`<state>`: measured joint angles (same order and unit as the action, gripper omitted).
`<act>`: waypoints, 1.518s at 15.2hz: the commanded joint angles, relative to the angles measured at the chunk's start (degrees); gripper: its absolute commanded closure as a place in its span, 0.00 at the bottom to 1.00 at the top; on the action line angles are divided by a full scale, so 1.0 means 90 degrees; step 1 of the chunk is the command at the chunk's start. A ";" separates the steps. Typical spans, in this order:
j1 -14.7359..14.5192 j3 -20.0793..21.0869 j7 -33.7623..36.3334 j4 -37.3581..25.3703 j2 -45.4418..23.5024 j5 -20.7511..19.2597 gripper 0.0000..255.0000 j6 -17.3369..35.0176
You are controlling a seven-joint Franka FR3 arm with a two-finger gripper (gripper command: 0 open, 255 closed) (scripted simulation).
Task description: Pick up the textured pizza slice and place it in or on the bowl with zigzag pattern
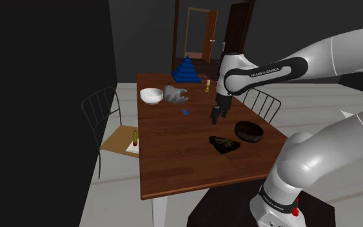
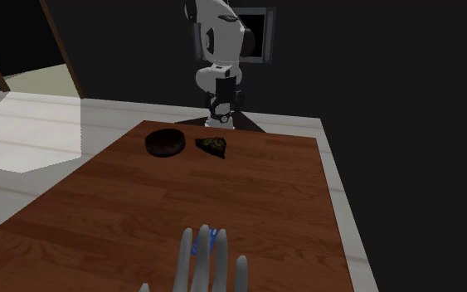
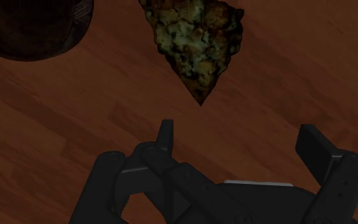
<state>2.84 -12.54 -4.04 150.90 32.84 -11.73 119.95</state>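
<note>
Wrist view showed the mottled pizza slice [image 3: 196, 44] lying flat on the brown wooden table [image 3: 75, 127], its tip pointing toward the gripper [image 3: 240, 137]. The gripper's fingers stood apart, grasping nothing. The dark bowl [image 3: 31, 25] sat just beside the slice, not touching it. From the shoulder view, the gripper hovered above the table near both.

Your black gripper [image 3: 238, 130] stands open; beyond it lies a mottled green-brown pizza wedge [image 3: 193, 38] beside a dark round bowl [image 3: 31, 28].
</note>
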 commanded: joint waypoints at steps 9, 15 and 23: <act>0.0064 -0.0583 -0.0450 0.0385 -0.2042 -0.0117 0.00 0.1965; 0.0057 -0.0666 -0.0499 0.0543 -0.2560 -0.0081 0.00 0.2638; 0.0053 -0.0685 -0.0518 0.0575 -0.2708 -0.0061 0.00 0.2818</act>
<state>3.32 -18.70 -8.70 156.08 8.47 -12.28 145.29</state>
